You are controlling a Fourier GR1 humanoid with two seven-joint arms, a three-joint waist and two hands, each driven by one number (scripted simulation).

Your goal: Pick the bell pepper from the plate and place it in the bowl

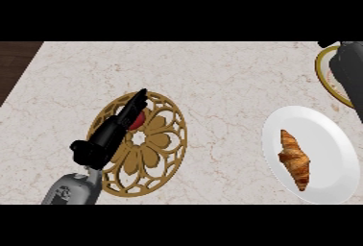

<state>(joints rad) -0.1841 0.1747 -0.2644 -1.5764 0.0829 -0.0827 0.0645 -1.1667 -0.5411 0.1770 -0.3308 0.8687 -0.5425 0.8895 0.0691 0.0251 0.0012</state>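
Head view: left robot hand (117,127), fingers straight, lies over bell pepper (139,120) on plate (169,158).

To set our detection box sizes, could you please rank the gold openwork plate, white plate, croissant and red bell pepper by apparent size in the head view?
1. Gold openwork plate and white plate: alike.
2. Croissant.
3. Red bell pepper, mostly hidden under the left hand, so unsure.

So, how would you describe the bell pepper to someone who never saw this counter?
On the marble counter, find the gold openwork plate at the left, not the white plate with the croissant. The bell pepper lies on it, partly hidden under the black left hand: the only red thing.
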